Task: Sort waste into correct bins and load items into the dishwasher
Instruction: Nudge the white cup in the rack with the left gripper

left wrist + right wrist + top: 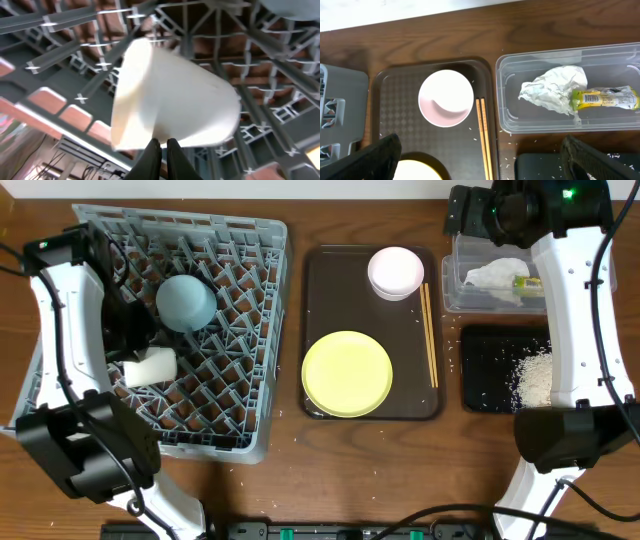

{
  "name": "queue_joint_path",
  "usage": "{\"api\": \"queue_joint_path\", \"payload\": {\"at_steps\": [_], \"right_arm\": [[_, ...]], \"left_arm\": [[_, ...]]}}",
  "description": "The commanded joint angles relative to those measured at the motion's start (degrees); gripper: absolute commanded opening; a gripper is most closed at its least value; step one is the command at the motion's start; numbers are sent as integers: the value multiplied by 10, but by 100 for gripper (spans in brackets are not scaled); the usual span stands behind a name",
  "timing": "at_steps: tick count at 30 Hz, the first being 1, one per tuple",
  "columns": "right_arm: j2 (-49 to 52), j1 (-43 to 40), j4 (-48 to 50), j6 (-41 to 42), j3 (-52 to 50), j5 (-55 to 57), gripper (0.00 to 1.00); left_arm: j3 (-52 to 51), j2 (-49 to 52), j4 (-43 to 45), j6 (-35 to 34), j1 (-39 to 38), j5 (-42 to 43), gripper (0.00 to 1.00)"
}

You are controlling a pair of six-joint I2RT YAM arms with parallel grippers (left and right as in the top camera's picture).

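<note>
The grey dish rack, the dishwasher (250, 240), fills the left side, and a light blue bowl (185, 302) sits upside down in it. Low over the rack, my left gripper (161, 146) is shut on the edge of the cream cup (175, 100), which lies tilted on the pegs (150, 367). The yellow plate (347, 373), pink bowl (445, 98) and chopsticks (484, 135) rest on the brown tray (320, 300). A crumpled tissue (552, 90) and a yellow-green wrapper (602, 97) lie in the clear tub (506, 100). High above the tray and tub, my right gripper (487, 160) is open and holds nothing.
The black tray (485, 370) holds a heap of rice (533, 378) in front of the tub. Loose grains dot the table around it. The right arm (575, 290) stretches over both bins on the right side.
</note>
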Motion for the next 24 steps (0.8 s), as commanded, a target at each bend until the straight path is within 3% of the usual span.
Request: {"api": "queue_joint_path", "payload": {"at_steps": [1,8,19,24], "right_arm": [[2,5,0,3,0,2,99],[2,5,-1,3,0,2,99],[2,5,-1,3,0,2,99],[2,6,0,3,0,2,99]], "left_arm": [[-4,5,-3,-14,10,-31,8],[-4,6,2,-55,33,-84,8],[-18,6,35,-63,85,-78,8],[-9,0,10,-63,93,-77,8]]}}
